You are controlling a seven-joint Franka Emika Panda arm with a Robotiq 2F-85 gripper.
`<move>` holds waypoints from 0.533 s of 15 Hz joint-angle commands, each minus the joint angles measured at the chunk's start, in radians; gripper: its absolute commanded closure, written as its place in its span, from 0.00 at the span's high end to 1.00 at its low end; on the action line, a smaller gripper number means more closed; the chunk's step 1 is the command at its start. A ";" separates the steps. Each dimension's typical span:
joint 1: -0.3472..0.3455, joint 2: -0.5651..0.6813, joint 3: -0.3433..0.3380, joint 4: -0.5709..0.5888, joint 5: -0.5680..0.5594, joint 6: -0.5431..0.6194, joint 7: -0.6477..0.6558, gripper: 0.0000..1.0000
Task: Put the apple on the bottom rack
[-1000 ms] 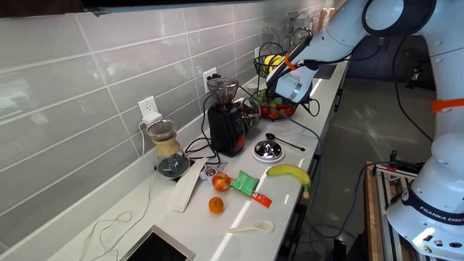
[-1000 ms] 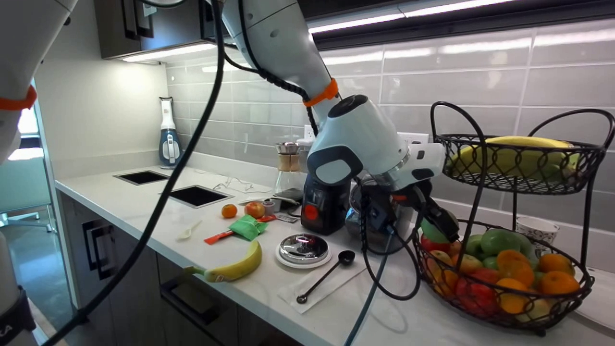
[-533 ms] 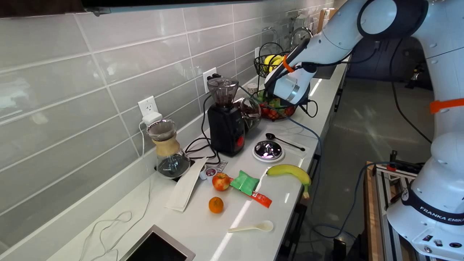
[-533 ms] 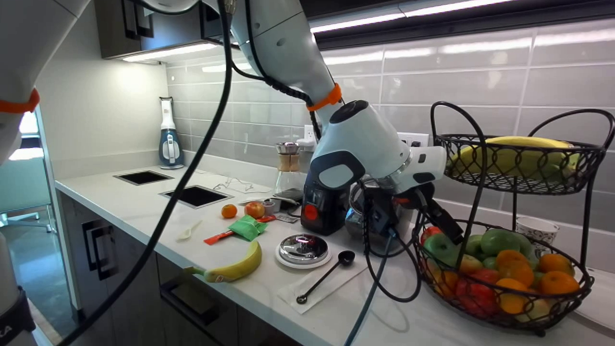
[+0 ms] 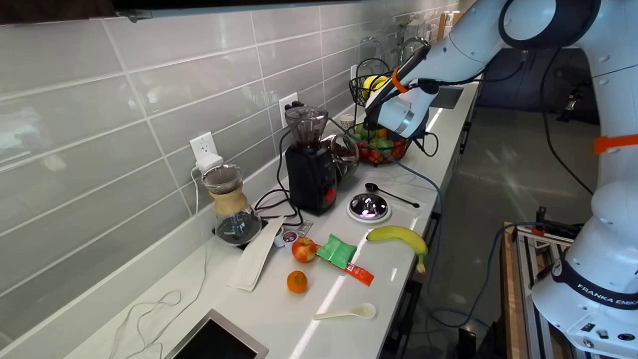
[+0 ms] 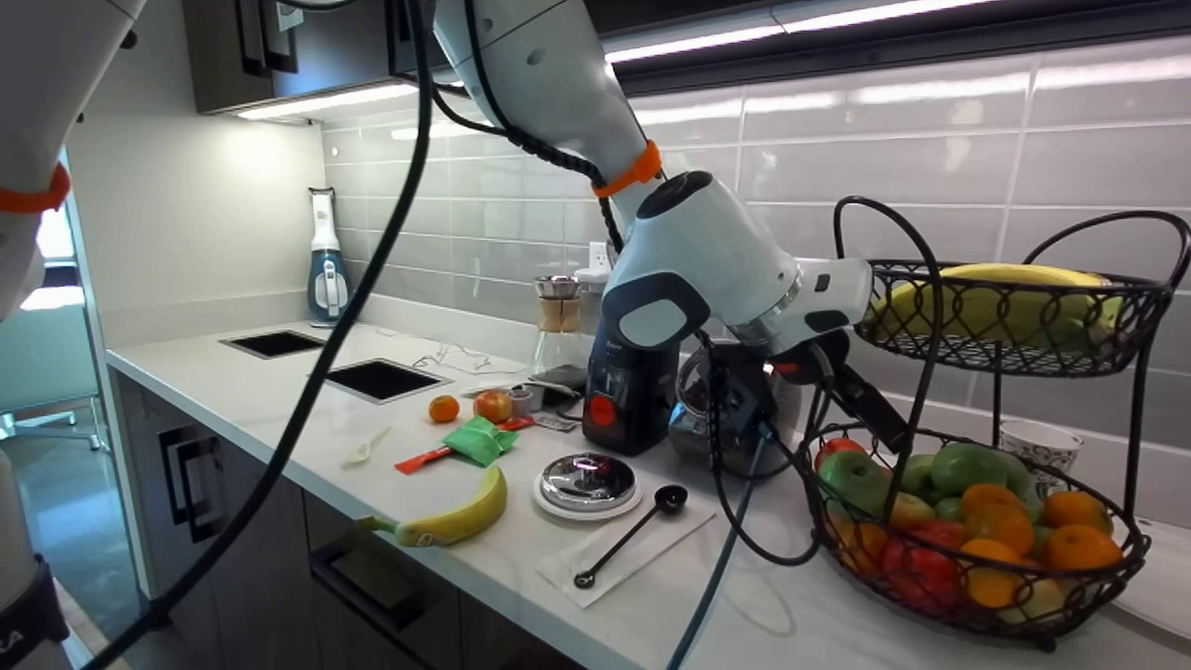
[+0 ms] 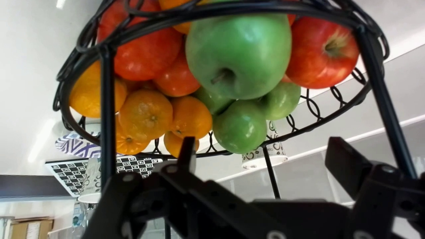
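Observation:
The light-green apple [image 6: 854, 479] lies in the bottom rack [image 6: 1137, 549], at the side nearest my gripper, on other fruit. In the wrist view the apple [image 7: 239, 53] shows large, beside a red apple and above smaller-looking green ones. The bottom rack's rim [image 7: 318, 122] curves below the fruit there, and the rack [image 5: 379, 160] also shows in an exterior view. My gripper [image 6: 879, 414] is above the rack's edge, under the level of the upper basket, apart from the apple. In the wrist view the gripper [image 7: 261, 146] has its fingers wide apart with nothing between them.
The upper basket [image 6: 996, 358] with bananas and its posts stand close to my gripper. A patterned cup [image 6: 1037, 445] is behind the stand. A coffee grinder [image 5: 311, 179] and a glass jar [image 5: 344, 154] stand nearby. A blue cable [image 6: 712, 586] hangs across the counter.
A second ago the apple was at my gripper's fingers over the rack's edge. By half a second ago it lay in the rack, released. My gripper has since risen slightly.

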 commanded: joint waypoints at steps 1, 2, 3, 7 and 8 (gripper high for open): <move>0.006 -0.062 -0.011 -0.070 0.016 0.013 -0.011 1.00; 0.006 -0.076 -0.013 -0.084 0.015 -0.005 -0.015 1.00; 0.008 -0.085 -0.017 -0.094 0.015 -0.010 -0.018 1.00; 0.139 -0.129 -0.203 -0.174 -0.172 -0.070 0.186 1.00; 0.167 -0.138 -0.247 -0.189 -0.224 -0.091 0.234 1.00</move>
